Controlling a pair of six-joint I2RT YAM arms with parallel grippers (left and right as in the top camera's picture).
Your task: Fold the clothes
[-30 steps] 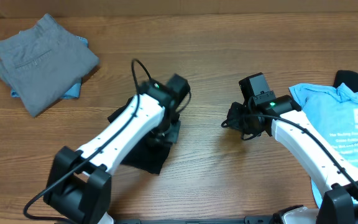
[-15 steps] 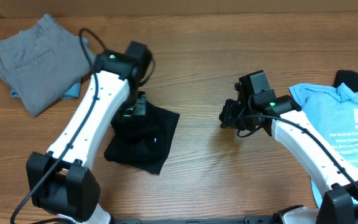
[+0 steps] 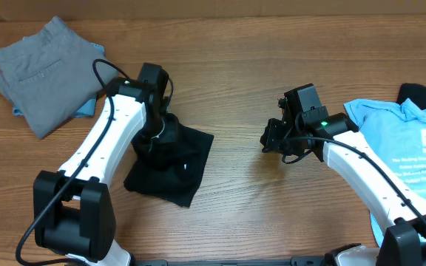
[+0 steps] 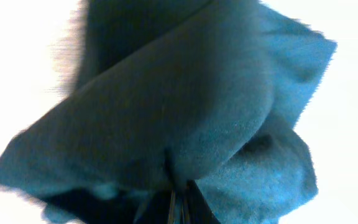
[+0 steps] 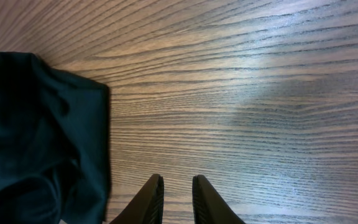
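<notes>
Under left hand (image 3: 160, 133): black T-shirt (image 3: 174, 168) (bunched, pinched).

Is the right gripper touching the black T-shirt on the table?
Apart. The right wrist view shows bare table between the right gripper and the black T-shirt; the overhead view shows the same gap.

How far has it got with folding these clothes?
The grey trousers at the far left look folded. The left gripper pinches the black shirt, already a small bundle. The blue T-shirt on the right lies unfolded; the right gripper hovers empty.
</notes>
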